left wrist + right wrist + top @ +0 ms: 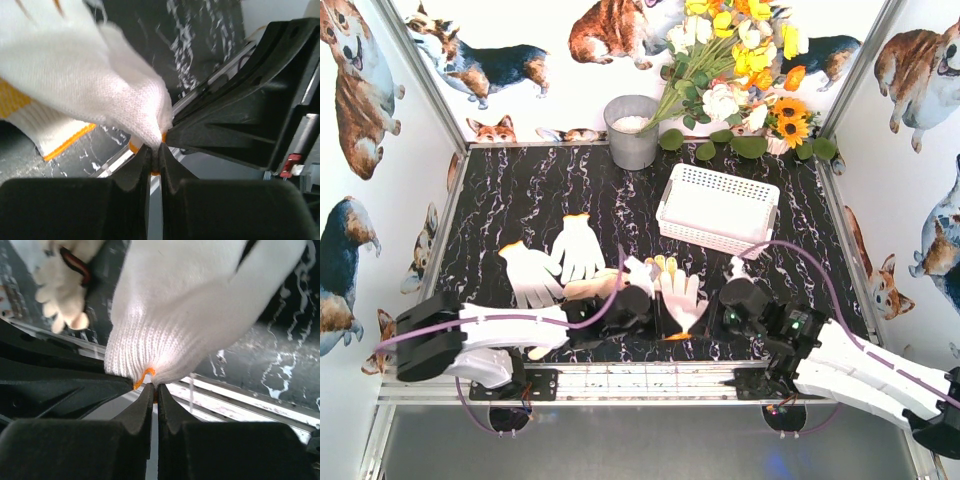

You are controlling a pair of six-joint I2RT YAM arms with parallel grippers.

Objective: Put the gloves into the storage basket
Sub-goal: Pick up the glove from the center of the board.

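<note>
A cream-white knit glove (682, 293) lies near the table's front edge between my two arms, fingers pointing away. My left gripper (658, 322) and right gripper (712, 318) both meet at its orange-edged cuff. In the left wrist view the left gripper (156, 150) is shut on the cuff of the glove (100, 85). The right wrist view shows the right gripper (155, 387) pinching the same glove (190, 315) at its orange hem. Two more gloves (530, 272) (578, 248) lie flat at the left. The white slotted storage basket (718, 208) stands behind, right of centre.
A grey metal bucket (632, 130) stands at the back centre beside a bunch of artificial flowers (740, 70). Another glove (640, 270) is bunched just left of the held one. Printed walls enclose the black marbled table (520, 190); a metal rail (650, 380) runs along its front.
</note>
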